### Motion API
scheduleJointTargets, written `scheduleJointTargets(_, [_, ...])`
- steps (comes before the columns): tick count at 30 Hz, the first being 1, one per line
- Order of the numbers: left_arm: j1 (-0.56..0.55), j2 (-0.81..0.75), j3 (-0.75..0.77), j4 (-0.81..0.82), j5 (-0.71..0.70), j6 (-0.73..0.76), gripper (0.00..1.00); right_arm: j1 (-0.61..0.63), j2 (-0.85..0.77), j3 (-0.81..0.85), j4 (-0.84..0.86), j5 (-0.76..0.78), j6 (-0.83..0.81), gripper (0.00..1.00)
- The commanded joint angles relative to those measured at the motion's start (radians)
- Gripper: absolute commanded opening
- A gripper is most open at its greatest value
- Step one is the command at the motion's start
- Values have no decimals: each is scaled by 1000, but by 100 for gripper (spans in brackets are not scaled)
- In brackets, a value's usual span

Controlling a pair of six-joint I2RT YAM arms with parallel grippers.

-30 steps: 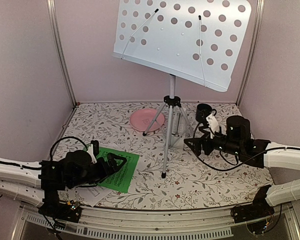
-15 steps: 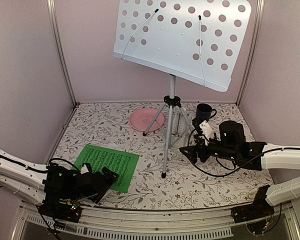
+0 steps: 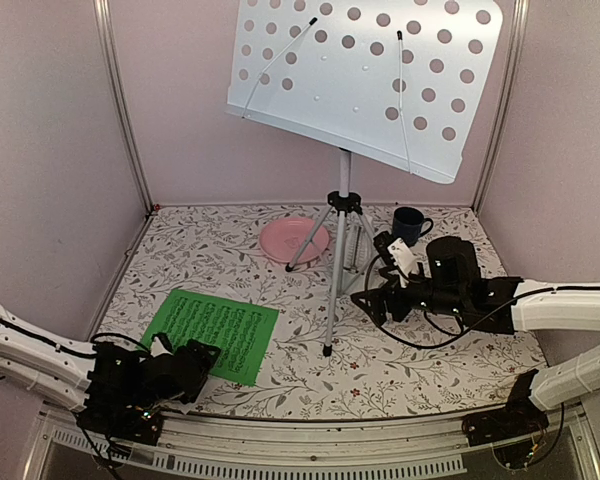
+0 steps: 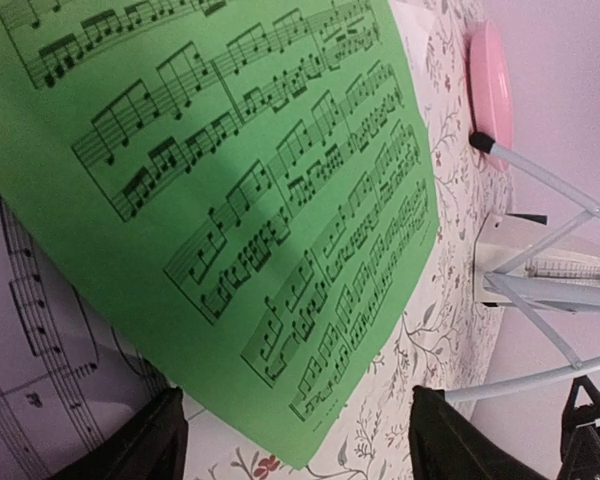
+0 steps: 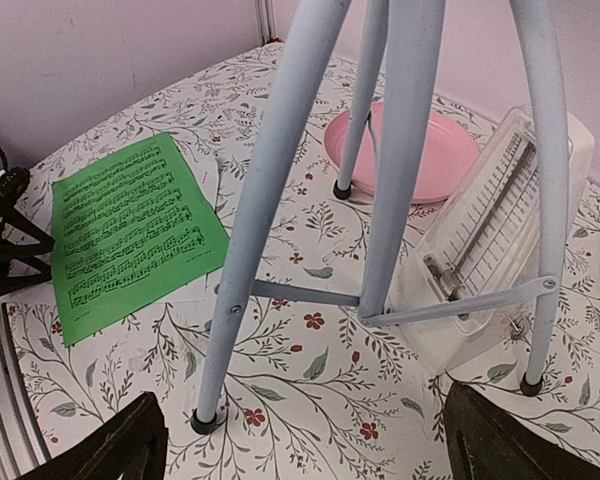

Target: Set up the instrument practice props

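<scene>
Pale pink walls are seen around the bench (image 3: 420,360), which is covered in a leaf-and-flower print. At the near left edge the left hand (image 3: 202,355) is held low with its fingers spread and nothing gripped, just short of the near corner of the green music sheet (image 3: 215,332). This sheet is laid flat and is printed with black staves of notes; a small line of print at its foot cannot be read. The white music sheet (image 4: 40,340), also printed with notes, is partly covered by it. Further in, the right hand (image 3: 370,300) is released and faces the tripod legs of the music stand (image 3: 365,75), whose pale desk pierced with round holes is raised high. The white metronome (image 5: 490,250), with a graduated scale on its front, is set behind the legs, near the pink plate (image 3: 292,240). A dark blue mug (image 3: 410,222) is placed by the back wall.
</scene>
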State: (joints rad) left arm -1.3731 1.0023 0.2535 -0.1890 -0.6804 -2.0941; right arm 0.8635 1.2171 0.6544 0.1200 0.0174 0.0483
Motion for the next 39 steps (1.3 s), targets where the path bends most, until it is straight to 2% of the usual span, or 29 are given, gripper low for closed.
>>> scheduleJointTargets(1, [50,-24,-60,101,-22,6,75,10,15,40,9,-11,-10,98])
scheduleJointTargets(7, [86,-25,-99,191,-18,26,70,11,24,52,10,-5,-13,98])
scheduleJointTargets(19, [180,25,-238,532,-89,59,47,12,58,77,12,-18,-16,96])
scheduleJointTargets(24, [258,100,-242,675,-38,137,35,12,83,90,15,-22,-21,96])
scheduleJointTargets(31, [386,245,-234,859,63,226,31,11,110,96,19,-25,-28,96])
scheduleJointTargets(33, [425,283,-216,885,85,268,26,12,113,98,21,-27,-31,96])
scheduleJointTargets(36, [466,308,-160,814,125,336,14,12,112,101,20,-29,-37,96])
scheduleJointTargets(38, [501,309,-141,806,153,401,2,11,110,101,18,-30,-38,96])
scheduleJointTargets(39, [517,301,-127,776,169,445,0,12,108,102,17,-31,-38,96])
